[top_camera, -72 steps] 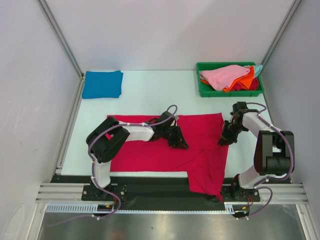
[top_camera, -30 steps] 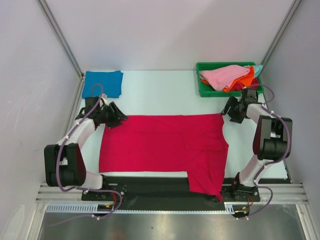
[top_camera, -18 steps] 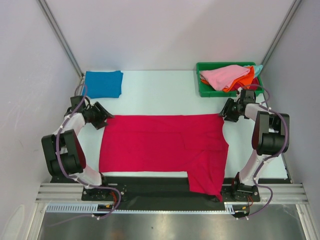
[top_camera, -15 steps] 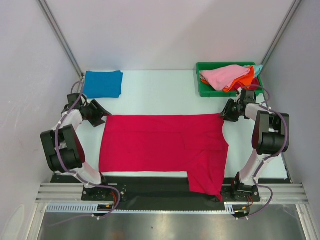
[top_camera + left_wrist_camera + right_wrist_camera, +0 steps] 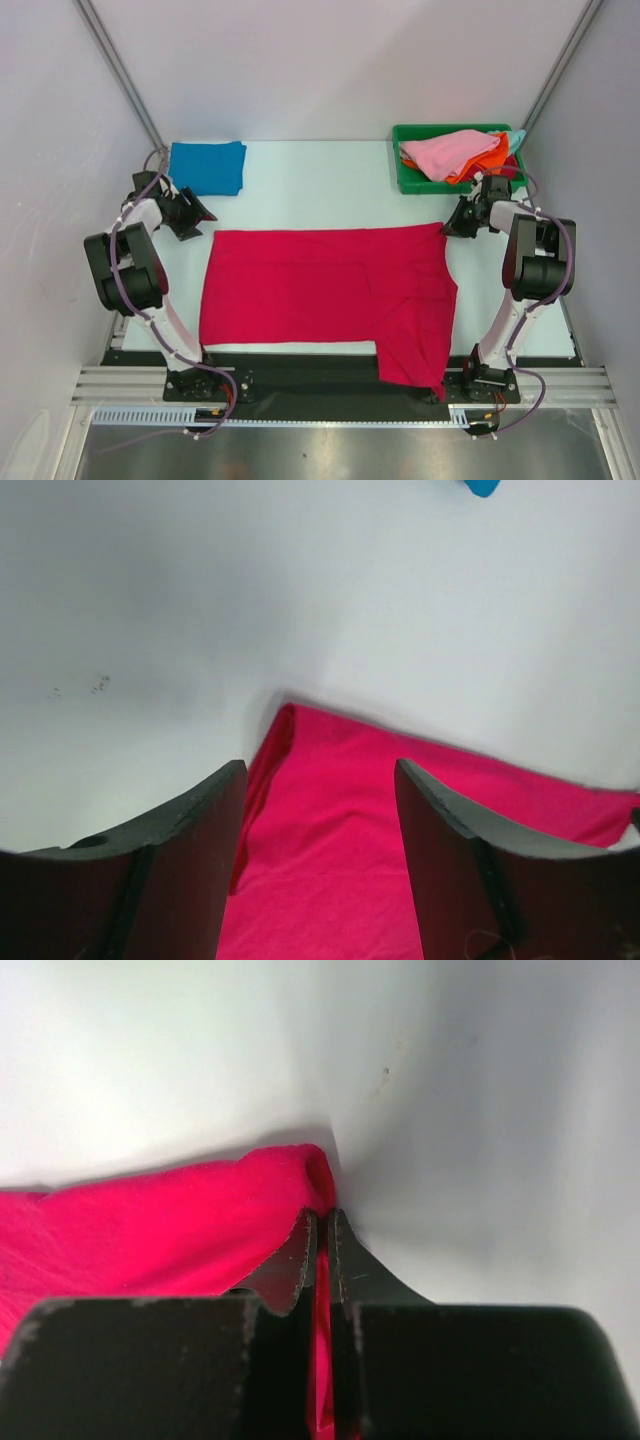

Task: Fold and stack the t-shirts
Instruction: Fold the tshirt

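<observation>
Okay, right gripper [image 5: 322, 1225] is pressed together on the far right corner of the crimson t-shirt [image 5: 320, 285], with a thin roll of cloth pinched between the tips. The left gripper [image 5: 320, 790] is spread and empty, just short of the far left corner. In the wrist view that corner lies between the fingers [image 5: 190, 860], not touched as far as I can tell. The shirt is spread flat mid-table [image 5: 320, 185], and its near right part hangs over the near edge onto the black rail [image 5: 300, 372].

Risks:
- The right pinch is on the very edge, so the cloth could slip out on a lift.
- The left corner hem is rolled, so closing there may catch one layer or only the table.
- If one side lifts alone, the fold will skew.
- The overhanging part could drag or snag on the rail when pulled.

Room:
- The folded blue t-shirt [image 5: 207, 167] is near the left gripper, just beyond it.
- The green bin [image 5: 420, 188], holding the pink t-shirt [image 5: 450, 152] and orange t-shirt [image 5: 490, 160], is just behind the right gripper.
- Both arms are near the side walls.
- There is bare table between the shirt's far edge and the back wall, so the centre is the free lane.
</observation>
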### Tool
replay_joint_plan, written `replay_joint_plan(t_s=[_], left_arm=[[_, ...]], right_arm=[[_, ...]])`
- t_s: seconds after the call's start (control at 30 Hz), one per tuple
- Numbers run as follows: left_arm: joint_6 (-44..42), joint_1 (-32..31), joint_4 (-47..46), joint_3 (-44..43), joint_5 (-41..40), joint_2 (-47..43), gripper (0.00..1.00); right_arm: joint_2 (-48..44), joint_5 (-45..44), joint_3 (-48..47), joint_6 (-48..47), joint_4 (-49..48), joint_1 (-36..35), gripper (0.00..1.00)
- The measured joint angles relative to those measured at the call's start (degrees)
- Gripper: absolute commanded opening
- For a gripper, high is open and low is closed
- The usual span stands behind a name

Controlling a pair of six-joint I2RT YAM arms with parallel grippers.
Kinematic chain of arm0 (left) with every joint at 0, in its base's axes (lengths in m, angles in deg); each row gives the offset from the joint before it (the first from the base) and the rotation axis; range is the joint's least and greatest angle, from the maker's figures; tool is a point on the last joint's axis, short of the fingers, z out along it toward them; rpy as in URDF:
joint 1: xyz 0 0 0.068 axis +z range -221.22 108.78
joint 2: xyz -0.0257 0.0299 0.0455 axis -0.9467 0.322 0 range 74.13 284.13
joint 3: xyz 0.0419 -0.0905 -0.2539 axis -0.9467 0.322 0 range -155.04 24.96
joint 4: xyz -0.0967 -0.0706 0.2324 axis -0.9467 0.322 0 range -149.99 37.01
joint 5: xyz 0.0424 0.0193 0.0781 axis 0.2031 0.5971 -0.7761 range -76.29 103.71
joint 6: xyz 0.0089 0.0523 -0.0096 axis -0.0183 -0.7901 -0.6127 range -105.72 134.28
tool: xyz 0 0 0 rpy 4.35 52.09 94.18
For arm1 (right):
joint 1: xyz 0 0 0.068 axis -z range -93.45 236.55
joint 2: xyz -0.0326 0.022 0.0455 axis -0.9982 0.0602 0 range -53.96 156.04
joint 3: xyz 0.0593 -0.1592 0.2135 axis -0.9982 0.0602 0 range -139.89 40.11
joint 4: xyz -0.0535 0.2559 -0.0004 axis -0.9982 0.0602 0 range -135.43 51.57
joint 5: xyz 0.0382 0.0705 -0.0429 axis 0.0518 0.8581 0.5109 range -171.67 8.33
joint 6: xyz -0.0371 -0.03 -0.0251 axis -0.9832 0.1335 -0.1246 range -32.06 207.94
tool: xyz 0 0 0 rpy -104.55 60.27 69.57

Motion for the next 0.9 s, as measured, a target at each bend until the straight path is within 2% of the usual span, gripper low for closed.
replay_joint_plan(t_s=[0.37,0.57,0.63,0.67,0.7,0.73,0.9], left_arm=[[-3.8,-1.2,1.4,-0.3,-1.4,3.6,0.58],[-3.7,-2.7,0.9,0.1,-1.0,5.2,0.38],[-3.5,-2.8,0.4,0.1,-0.9,5.6,0.23],[-3.5,-2.8,0.2,0.1,-0.9,5.9,0.1],[-3.3,-2.8,0.0,0.1,-0.9,6.2,0.03],[-3.2,-2.8,-0.2,0.1,-0.8,6.5,0.0],[-3.2,-2.8,0.0,-2.5,-0.6,8.2,0.0]], right_arm=[[0.6,0.0,-0.8,-0.2,0.0,0.2,0.0],[0.9,0.8,-0.8,-0.1,-0.4,0.3,0.0],[1.0,1.2,-0.9,0.2,-0.7,0.4,0.0],[1.2,1.4,-0.9,0.5,-0.9,0.4,0.0],[1.3,1.6,-0.9,0.9,-1.2,0.4,0.0],[1.5,1.9,-0.9,1.1,-1.6,0.5,0.0],[1.9,2.0,-0.9,2.5,-3.5,0.4,0.0]])
